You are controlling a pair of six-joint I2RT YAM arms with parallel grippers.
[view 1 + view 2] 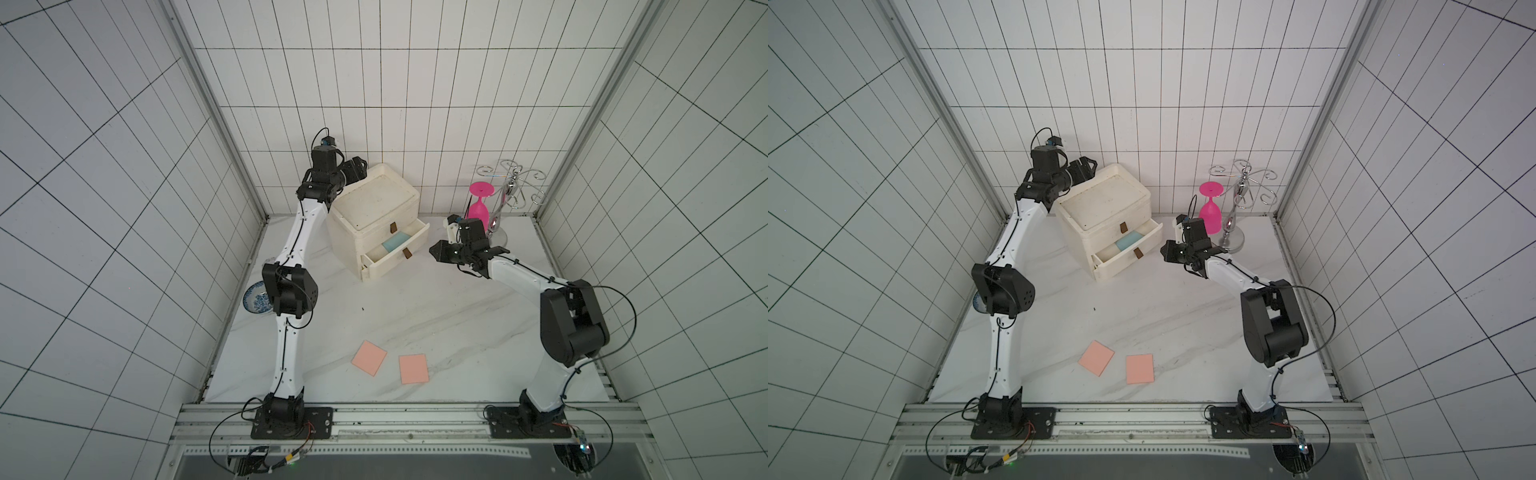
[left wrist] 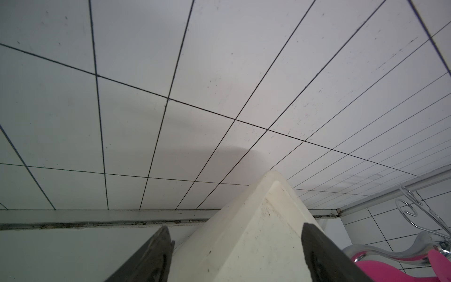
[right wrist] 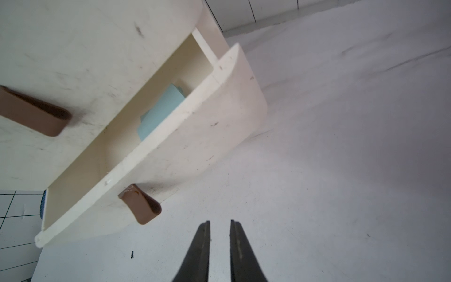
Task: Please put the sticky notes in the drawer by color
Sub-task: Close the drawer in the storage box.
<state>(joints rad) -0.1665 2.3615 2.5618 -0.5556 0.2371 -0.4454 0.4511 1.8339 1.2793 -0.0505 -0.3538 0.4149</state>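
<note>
The drawer chest (image 1: 374, 216) stood at the back of the table (image 1: 436, 316), its middle drawer (image 1: 417, 239) pulled out and the drawer above it closed. Light blue sticky-note paper (image 1: 397, 242) lay flat inside the open drawer, also seen in the right wrist view (image 3: 161, 112); whether it was one pad or two could not be told. The right pincer (image 1: 433, 251) hung just off the chest's front, on the open drawer's side and apart from it. In its wrist view, its tips (image 3: 220, 223) were near the drawer's brown tab handle (image 3: 141, 207) but not touching it. Its fingers were almost pressed together, a narrow slit between them and nothing in it. The left pincer (image 1: 360, 165) was at the chest's rear corner, level with the lid. In its wrist view (image 2: 235, 227) the fingers (image 2: 158, 254) were spread wide to either side of that corner. Whether the pads touched the plastic could not be determined. Two salmon pink sticky notes (image 1: 369, 358) (image 1: 413, 368) lay flat on the table well in front of the chest, side by side with a small gap between them, far from both pincers. Beside the chest, on the right arm's side, an upturned pink goblet (image 1: 480, 208) stood next to a metal rack (image 1: 513, 183). A blue-patterned dish (image 1: 254, 297) lay on the chest's other side, partly hidden by the left arm.
</note>
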